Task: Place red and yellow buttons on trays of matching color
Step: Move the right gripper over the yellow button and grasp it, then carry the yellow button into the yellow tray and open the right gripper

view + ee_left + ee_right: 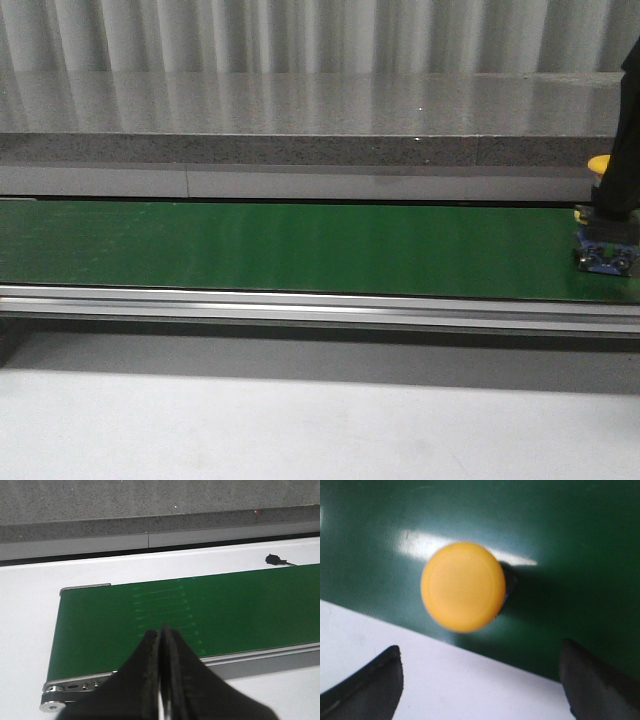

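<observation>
Fingers first: on my right wrist cam the right gripper [480, 680] is spread wide, one dark finger [367, 687] on each side of the frame, and nothing is between them. The left gripper [162, 680] is the opposite, tips pressed together with no gap I can see, holding nothing.

As for the surface, it's a long green belt [300, 248] with a silver rail [300, 305] along the near edge, sitting on a white table [300, 430]. Behind the belt there's a grey speckled ledge [300, 150], and ribbed pale panelling or a curtain at the back. My left wrist cam shows the belt's end roller [52, 706], plus a small dark plug with a wire [274, 559] lying on the white table past the belt's far edge.

The yellow button [463, 593] sits on the belt, close to the belt's edge where it meets the white table. It's out ahead of the open right fingers, roughly centred between them, not touching either. In the front view it's at the belt's far right end, mostly hidden by my right arm [625, 130], with just a bit of the yellow cap showing over a blue base.
</observation>
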Motion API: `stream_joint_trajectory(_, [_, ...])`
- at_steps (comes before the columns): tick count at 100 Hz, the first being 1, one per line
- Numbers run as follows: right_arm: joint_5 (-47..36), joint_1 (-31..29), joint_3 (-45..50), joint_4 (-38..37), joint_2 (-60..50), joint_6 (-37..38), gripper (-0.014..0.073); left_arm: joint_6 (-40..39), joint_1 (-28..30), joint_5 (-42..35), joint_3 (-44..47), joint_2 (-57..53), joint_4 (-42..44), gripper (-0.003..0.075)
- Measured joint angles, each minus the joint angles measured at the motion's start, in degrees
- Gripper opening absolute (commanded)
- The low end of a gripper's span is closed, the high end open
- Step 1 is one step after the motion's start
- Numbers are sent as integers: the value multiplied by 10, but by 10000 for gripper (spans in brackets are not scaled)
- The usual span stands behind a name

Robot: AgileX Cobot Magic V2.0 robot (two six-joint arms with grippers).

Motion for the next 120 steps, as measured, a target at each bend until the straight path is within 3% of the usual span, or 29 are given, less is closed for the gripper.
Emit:
stream_joint_trajectory(10, [-39,0,0,1,20,-2,558,0,0,0,0,0,0,-20])
stream_joint_trajectory(25, [-75,0,0,1,34,-4,237,0,0,0,0,0,0,-20])
stream_joint_trajectory(36, [-85,0,0,1,34,-4,119,0,0,0,0,0,0,-20])
stream_joint_trajectory(60, [-92,-4,0,1,6,13,113,0,0,5,0,0,-3,-20])
stream_joint_trajectory(77, [-91,-46,0,2,-50,46,113,0,0,70,4,0,-10,-20])
stream_joint_trajectory(101, [-66,-148,0,-8,-121,59,113,0,0,87,6,0,-10,-20])
stream_joint_trajectory(120, [-45,-259,0,-82,-168,135,113,0,0,89,6,0,-10,-20])
